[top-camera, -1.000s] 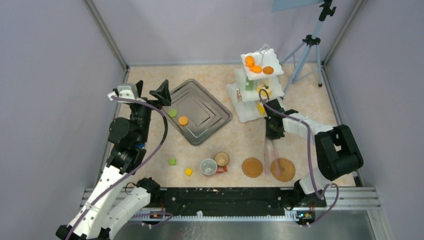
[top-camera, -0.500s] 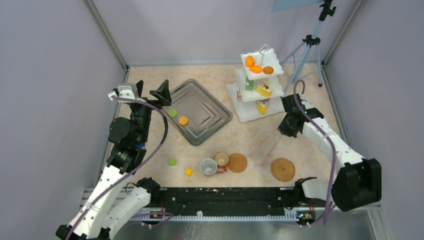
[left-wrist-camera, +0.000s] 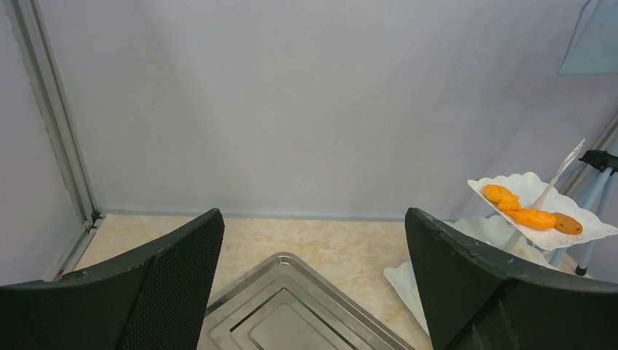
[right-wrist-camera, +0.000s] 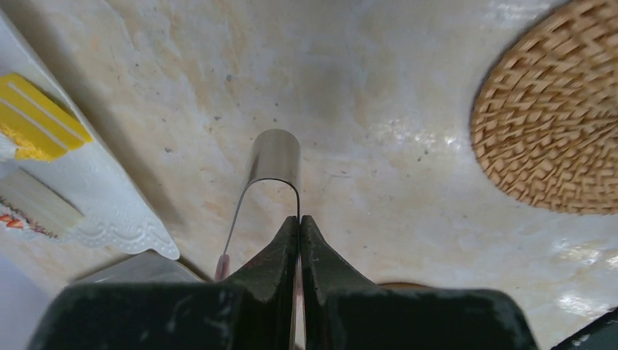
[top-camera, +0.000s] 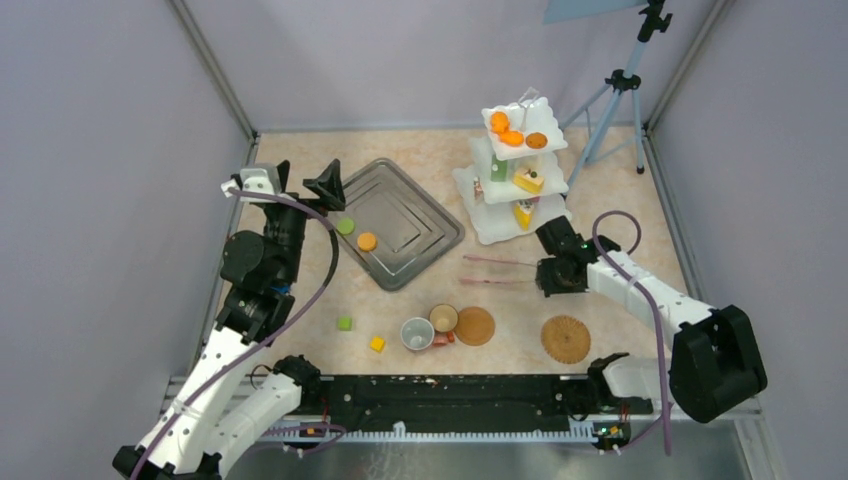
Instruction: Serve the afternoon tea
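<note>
A steel tray [top-camera: 395, 222] lies flat, with pink tongs [top-camera: 497, 272] at its four o'clock, a green cube [top-camera: 344, 323] at seven, a yellow cube [top-camera: 377, 344] at six and a tripod [top-camera: 620, 90] at two.

The right end effector [top-camera: 545, 275] is just in front of the stand [top-camera: 490, 231] and holds the pink tongs [top-camera: 495, 272]. One mat [top-camera: 566, 339] lies farther out from the stand.

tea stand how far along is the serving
Done: the stand holds orange rounds on top and cake below. In hand: the right fingers are shut on the tongs. To do: a green round and an orange round lie on the tray, and neither of the cups is on the mats.
</note>
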Available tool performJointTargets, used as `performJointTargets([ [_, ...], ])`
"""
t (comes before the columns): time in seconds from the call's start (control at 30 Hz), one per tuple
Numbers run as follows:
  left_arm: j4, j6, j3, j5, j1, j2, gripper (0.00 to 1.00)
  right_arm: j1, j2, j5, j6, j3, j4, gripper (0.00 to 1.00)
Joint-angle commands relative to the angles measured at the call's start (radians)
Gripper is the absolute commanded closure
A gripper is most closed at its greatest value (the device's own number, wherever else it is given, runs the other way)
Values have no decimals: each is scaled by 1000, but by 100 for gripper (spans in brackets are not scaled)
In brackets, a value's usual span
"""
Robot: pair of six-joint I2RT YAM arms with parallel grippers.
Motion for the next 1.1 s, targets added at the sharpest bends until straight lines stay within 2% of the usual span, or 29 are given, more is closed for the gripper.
performJointTargets([
  [0.0, 23, -12, 21, 6, 4, -3, 1, 42, -11, -30, 156, -2, 104, 100],
  [0.03, 25, -9, 21, 2, 3, -3, 1, 43, -25, -64, 110, -27, 163, 66],
  [0.1, 25, -7, 22, -2, 3, -4, 1, 42, -72, -88, -7, -68, 232, 34],
  [0.13, 25, -5, 22, -2, 3, -4, 1, 42, -99, -98, -63, -76, 240, 24],
  [0.2, 24, -3, 22, -1, 3, -7, 1, 37, -147, -118, -215, -55, 214, 14],
  [0.27, 26, -3, 22, 1, 3, -8, 1, 37, -192, -124, -383, -10, 152, 12],
  [0.3, 24, -4, 23, 3, 3, -4, 1, 36, -218, -127, -520, 7, 189, 11],
  [0.37, 19, -9, 28, 9, 3, 0, 1, 39, -265, -251, -927, 31, 353, 10],
  [0.4, 18, -12, 27, 14, 3, 2, 1, 46, -272, -319, -1142, 62, 359, 10],
  [0.43, 18, -14, 27, 19, 3, 5, 1, 57, -269, -308, -1294, 108, 297, 10],
  [0.5, 16, -17, 30, 25, 3, 15, 1, 64, -249, -171, -1505, 191, 176, 9],
  [0.67, 13, -34, 29, 38, 3, 26, 1, 73, -169, -78, -2192, 202, 206, 9],
  [0.73, 13, -39, 27, 43, 1, 21, 1, 50, -146, 31, -2358, 127, 357, 9],
  [0.8, 17, -34, 26, 35, -1, 12, 2, -7, -170, -91, -2488, 45, 497, 8],
  [0.9, 26, -8, 19, 5, -25, -4, 1, -146, -203, -399, -2462, 8, 610, 3],
  [1.0, 42, 28, 11, -36, -53, -6, 1, -171, -225, -496, -2446, -53, 676, 3],
  [1.07, 36, 24, 17, -39, -56, -13, 1, -187, -215, -609, -2501, -97, 683, 8],
])
